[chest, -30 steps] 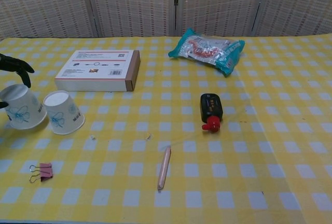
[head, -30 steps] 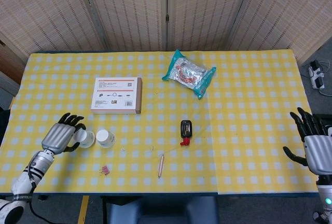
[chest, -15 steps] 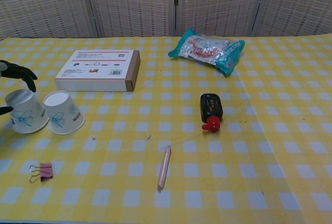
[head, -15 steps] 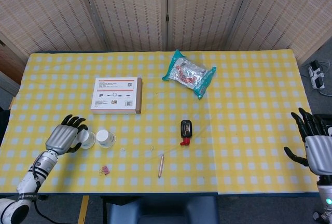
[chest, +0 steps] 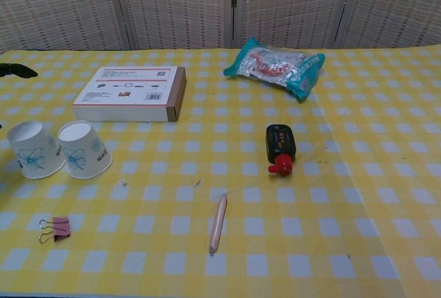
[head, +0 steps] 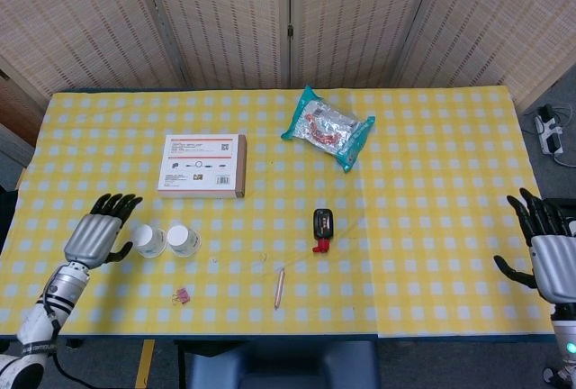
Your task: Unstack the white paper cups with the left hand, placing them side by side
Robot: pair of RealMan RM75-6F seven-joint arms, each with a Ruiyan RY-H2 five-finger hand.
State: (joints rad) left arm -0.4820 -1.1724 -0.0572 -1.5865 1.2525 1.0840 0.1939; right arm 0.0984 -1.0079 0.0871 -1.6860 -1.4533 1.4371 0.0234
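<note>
Two white paper cups with blue prints stand upside down, side by side, near the table's front left: one [head: 149,241] [chest: 32,149] on the left, the other [head: 184,239] [chest: 83,148] touching or nearly touching it on the right. My left hand [head: 94,238] hovers just left of the left cup, fingers spread, holding nothing; only a dark fingertip [chest: 18,71] shows in the chest view. My right hand [head: 547,250] stays at the far right edge, fingers spread and empty.
A flat cardboard box [head: 202,165] lies behind the cups. A teal snack bag [head: 328,127] sits further back. A black and red device [head: 321,229], a pencil [head: 280,287] and a pink binder clip [head: 183,295] lie on the yellow checked tablecloth [head: 432,182].
My left hand let go of the left cup and drew back to the left, away from it. The cup now stands free beside the other one. The right hand stayed still.
</note>
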